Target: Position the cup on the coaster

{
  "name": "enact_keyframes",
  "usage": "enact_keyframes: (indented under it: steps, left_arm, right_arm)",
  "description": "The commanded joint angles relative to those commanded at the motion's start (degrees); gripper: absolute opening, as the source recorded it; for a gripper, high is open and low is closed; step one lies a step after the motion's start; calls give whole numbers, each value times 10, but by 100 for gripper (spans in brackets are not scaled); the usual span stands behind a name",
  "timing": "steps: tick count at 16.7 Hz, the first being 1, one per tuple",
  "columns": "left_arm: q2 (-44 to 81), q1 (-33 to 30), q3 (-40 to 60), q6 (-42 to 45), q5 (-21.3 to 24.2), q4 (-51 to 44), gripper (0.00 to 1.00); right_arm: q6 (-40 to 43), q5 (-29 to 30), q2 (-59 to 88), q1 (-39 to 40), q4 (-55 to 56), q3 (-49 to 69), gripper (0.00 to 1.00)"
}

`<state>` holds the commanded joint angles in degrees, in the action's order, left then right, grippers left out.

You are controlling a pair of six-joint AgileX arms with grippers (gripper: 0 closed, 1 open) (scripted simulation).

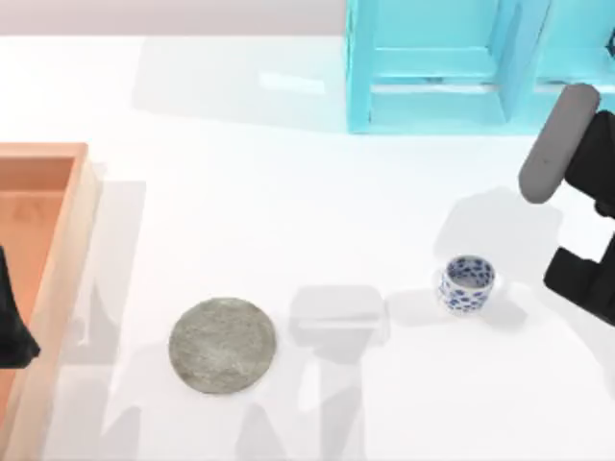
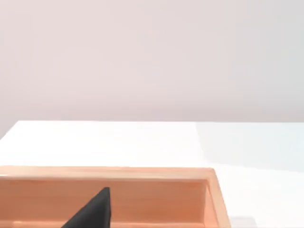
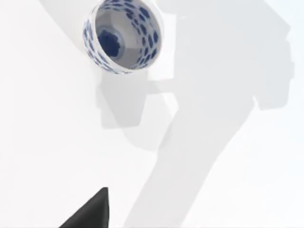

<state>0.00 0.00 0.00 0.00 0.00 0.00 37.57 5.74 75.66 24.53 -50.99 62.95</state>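
Note:
The cup (image 1: 468, 283), small and white with a blue floral pattern, stands upright on the white table at the right of the top view. Seen from above in the right wrist view, the cup (image 3: 122, 37) is empty inside. The coaster (image 1: 223, 346), a flat mottled grey disc, lies on the table left of centre, far apart from the cup. My right gripper (image 1: 579, 279) hovers just right of the cup without touching it. My left gripper (image 1: 12, 331) stays parked at the table's left edge over a wooden box.
An open wooden box (image 1: 58, 240) runs along the left edge; its wall (image 2: 142, 194) also appears in the left wrist view. A light blue shelf frame (image 1: 432, 67) stands at the back right. Bare white table lies between cup and coaster.

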Motion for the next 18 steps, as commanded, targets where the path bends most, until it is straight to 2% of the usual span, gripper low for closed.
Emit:
enact_keyframes:
  steps: [4, 7, 12, 18]
  left_arm:
    - [0, 0, 0, 0, 0, 0, 100]
    - [0, 0, 0, 0, 0, 0, 100]
    - [0, 0, 0, 0, 0, 0, 100]
    - [0, 0, 0, 0, 0, 0, 100]
  right_arm:
    - [103, -19, 193, 30, -130, 134, 100]
    - [166, -38, 280, 40, -190, 205, 100]
    - [222, -56, 326, 44, -224, 285, 100]
    - [225, -56, 327, 41, -223, 289, 100]
